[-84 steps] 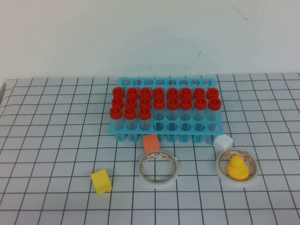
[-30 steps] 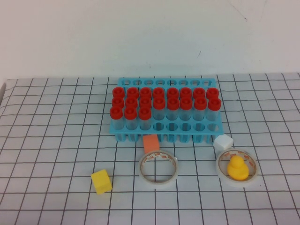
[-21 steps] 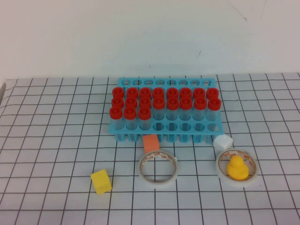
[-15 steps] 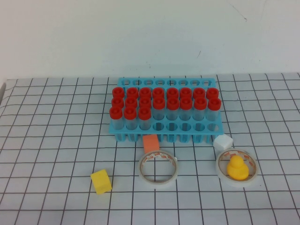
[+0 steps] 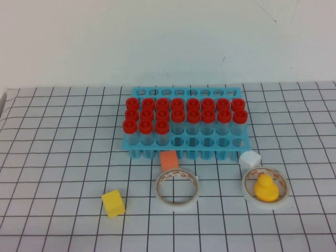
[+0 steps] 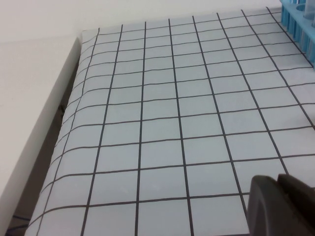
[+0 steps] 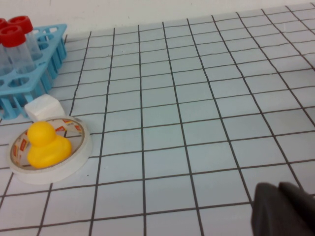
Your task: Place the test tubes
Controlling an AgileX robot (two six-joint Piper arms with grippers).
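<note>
A blue test-tube rack (image 5: 186, 147) stands at the middle back of the gridded mat, holding several clear tubes with red caps (image 5: 178, 115); its front row has free holes on the right. Neither arm shows in the high view. My left gripper (image 6: 281, 206) is shut and holds nothing, low over the mat to the left of the rack, whose corner (image 6: 297, 19) just shows. My right gripper (image 7: 283, 211) is shut and holds nothing, over bare mat to the right of the rack (image 7: 34, 73) and its red-capped tubes (image 7: 15, 42).
In front of the rack lie an orange cube (image 5: 169, 160), a tape ring (image 5: 178, 189), a yellow cube (image 5: 113, 203), a white cube (image 5: 250, 159) and a second tape ring (image 5: 265, 188) with a yellow duck (image 5: 266, 188) inside. The mat's left edge (image 6: 69, 113) drops off.
</note>
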